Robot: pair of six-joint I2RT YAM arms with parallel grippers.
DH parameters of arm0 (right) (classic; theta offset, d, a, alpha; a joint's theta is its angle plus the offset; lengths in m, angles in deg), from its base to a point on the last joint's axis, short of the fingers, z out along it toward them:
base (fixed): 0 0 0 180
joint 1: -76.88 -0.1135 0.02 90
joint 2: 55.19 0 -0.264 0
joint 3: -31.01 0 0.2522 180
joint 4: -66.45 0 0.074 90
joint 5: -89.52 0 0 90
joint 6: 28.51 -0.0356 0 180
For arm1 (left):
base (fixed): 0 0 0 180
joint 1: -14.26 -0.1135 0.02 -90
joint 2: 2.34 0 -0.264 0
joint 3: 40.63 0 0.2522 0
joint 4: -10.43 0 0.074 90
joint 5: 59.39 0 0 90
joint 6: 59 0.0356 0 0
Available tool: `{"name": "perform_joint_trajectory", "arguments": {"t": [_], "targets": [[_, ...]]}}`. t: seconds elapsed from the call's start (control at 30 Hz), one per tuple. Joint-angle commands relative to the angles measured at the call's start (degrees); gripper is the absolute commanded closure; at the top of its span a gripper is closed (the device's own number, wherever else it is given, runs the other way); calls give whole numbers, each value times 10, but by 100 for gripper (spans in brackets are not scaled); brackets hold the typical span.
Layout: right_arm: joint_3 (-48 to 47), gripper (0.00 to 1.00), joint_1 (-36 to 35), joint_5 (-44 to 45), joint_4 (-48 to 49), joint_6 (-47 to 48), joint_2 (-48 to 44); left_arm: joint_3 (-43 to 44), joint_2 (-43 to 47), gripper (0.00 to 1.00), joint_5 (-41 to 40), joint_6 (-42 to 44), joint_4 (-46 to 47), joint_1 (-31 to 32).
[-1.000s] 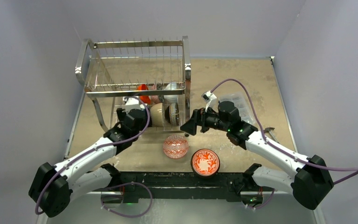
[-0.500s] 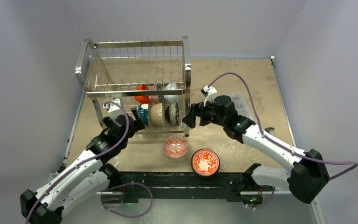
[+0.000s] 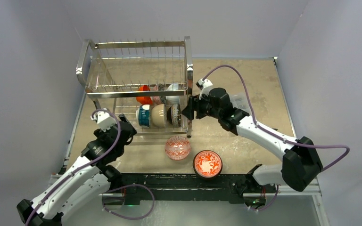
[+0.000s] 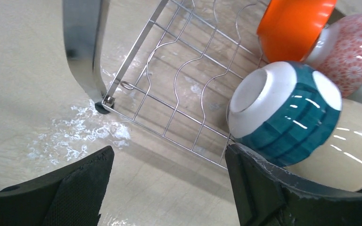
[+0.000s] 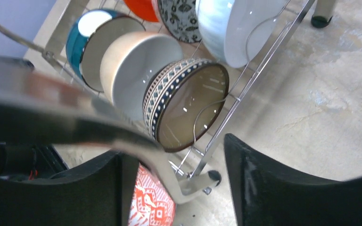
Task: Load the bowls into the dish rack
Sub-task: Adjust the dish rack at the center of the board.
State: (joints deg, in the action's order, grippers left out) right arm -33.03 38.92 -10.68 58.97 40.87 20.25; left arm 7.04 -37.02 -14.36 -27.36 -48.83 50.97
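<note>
Two bowls lie nearest the arm bases on the mottled tan table (image 3: 264, 80). One is a red-and-white floral ceramic bowl (image 3: 208, 163) standing mouth up. The other, a round bowl with a red-and-white lattice pattern (image 3: 177, 147), sits just to its left and slightly farther back, apart from it.

Left of these, the left gripper (image 4: 168, 157) hangs with its black jaws spread wide and nothing between them. It is near the front left leg of the tall two-tier steel wire dish rack (image 3: 136, 93).

On the rack's lower shelf, a front row of bowls stands on edge. A teal-and-white striped bowl (image 4: 283, 110) comes first, with a cream-tan bowl (image 5: 139, 77) close against it. Next is a brown bowl with a black-and-white patterned rim (image 5: 188, 103). Behind them sit a glossy orange bowl (image 4: 294, 21), a grey-black patterned bowl (image 5: 181, 16) and a plain white bowl (image 5: 238, 26).

At the rack's front right post, the right gripper (image 3: 188, 114) has its jaws apart. The blurred steel post crosses the gap, and the gripper clamps nothing.
</note>
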Motion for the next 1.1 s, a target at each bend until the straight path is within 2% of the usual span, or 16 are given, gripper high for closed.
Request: {"name": "perform_joint_trajectory", "arguments": {"t": [0.0,0.17,0.3,0.43,0.6,0.87,1.07], "targets": [[-49,41,27,8,31,-3,13,11,-57,15,8,-10,5,-2],[-68,66,61,-15,33,-7,28,-38,-85,26,66,-13,67,-2],[-73,85,83,-18,30,-5,28,-87,-76,40,90,-25,109,-3],[-75,98,100,-8,17,-2,21,-113,-82,50,101,-10,166,-5],[-71,100,116,13,-4,-2,4,-119,-155,67,139,29,263,-35],[-36,100,132,44,-38,-7,-44,-77,-318,68,213,106,400,-102],[-1,100,138,85,-61,-22,-79,-30,-407,68,270,156,497,-134]]}}
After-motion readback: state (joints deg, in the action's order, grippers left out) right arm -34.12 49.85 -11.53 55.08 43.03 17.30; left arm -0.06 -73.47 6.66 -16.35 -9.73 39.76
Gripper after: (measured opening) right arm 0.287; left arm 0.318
